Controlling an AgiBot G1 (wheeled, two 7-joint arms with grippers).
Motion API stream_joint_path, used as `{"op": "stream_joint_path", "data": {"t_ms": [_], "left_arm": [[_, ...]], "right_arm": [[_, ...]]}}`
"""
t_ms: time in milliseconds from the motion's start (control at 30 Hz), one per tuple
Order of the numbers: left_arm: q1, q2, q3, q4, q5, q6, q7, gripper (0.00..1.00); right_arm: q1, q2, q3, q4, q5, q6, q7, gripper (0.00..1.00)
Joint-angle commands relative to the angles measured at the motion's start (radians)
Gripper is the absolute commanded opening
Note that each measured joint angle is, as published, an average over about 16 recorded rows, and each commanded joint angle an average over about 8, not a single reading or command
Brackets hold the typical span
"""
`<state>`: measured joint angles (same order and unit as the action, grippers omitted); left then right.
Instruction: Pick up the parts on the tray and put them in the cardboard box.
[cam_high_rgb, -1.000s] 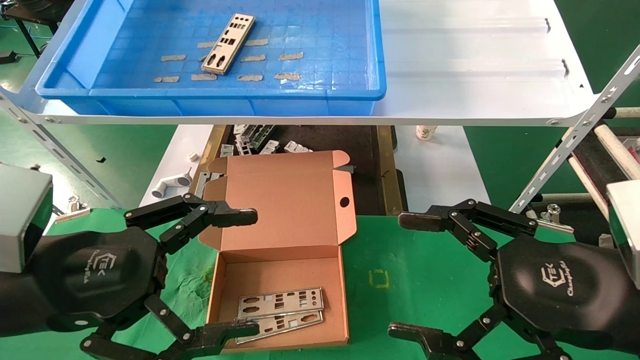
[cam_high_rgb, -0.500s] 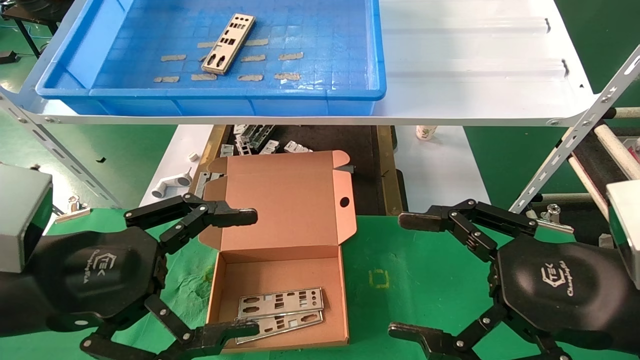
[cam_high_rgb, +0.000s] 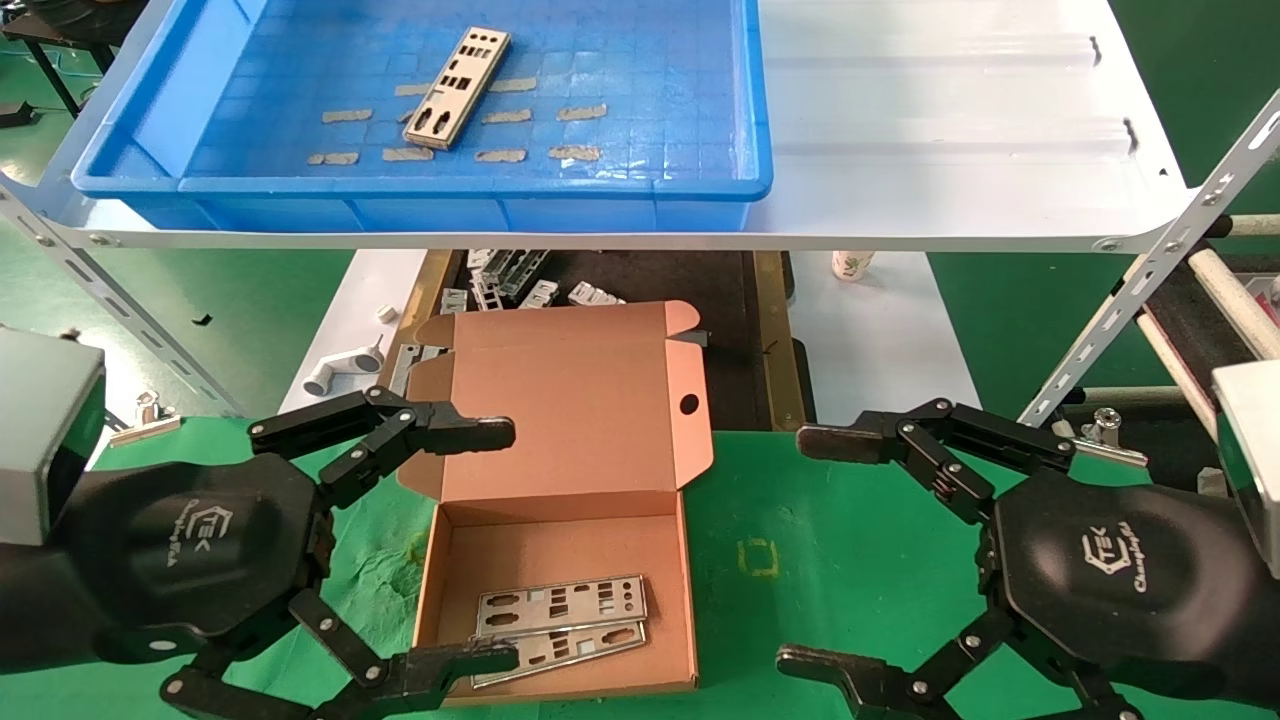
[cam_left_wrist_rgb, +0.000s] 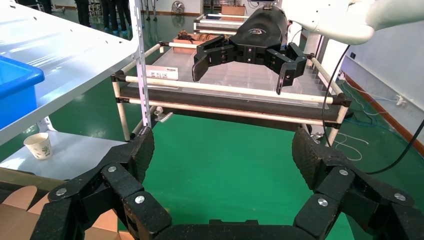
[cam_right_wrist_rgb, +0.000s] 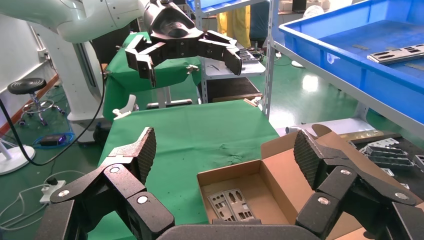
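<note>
Nothing has changed: both the left gripper (cam_high_rgb: 480, 545) and right gripper (cam_high_rgb: 830, 550) still hang wide open and empty beside the cardboard box (cam_high_rgb: 560, 560), one part (cam_high_rgb: 457, 87) waiting on the tray (cam_high_rgb: 420, 195) far ahead.

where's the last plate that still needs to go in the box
In the head view, one part lies in the blue tray on the white shelf, left of centre among tan tape strips, above and beyond the open cardboard box.

bright even light, shelf (cam_high_rgb: 950, 120) glare
</note>
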<state>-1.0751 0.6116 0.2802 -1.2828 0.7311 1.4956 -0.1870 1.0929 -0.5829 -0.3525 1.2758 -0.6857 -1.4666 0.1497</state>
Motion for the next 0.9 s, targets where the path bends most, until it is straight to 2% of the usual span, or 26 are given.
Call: {"op": "stream_joint_path", "data": {"t_ms": [33, 900], "left_arm": [[0.0, 0.0, 0.0, 0.0, 0.0, 0.0, 0.0, 1.0], [0.0, 0.0, 0.0, 0.0, 0.0, 0.0, 0.0, 1.0]], "right_arm": [[0.0, 0.0, 0.0, 0.0, 0.0, 0.0, 0.0, 1.0], [0.0, 0.0, 0.0, 0.0, 0.0, 0.0, 0.0, 1.0]]}}
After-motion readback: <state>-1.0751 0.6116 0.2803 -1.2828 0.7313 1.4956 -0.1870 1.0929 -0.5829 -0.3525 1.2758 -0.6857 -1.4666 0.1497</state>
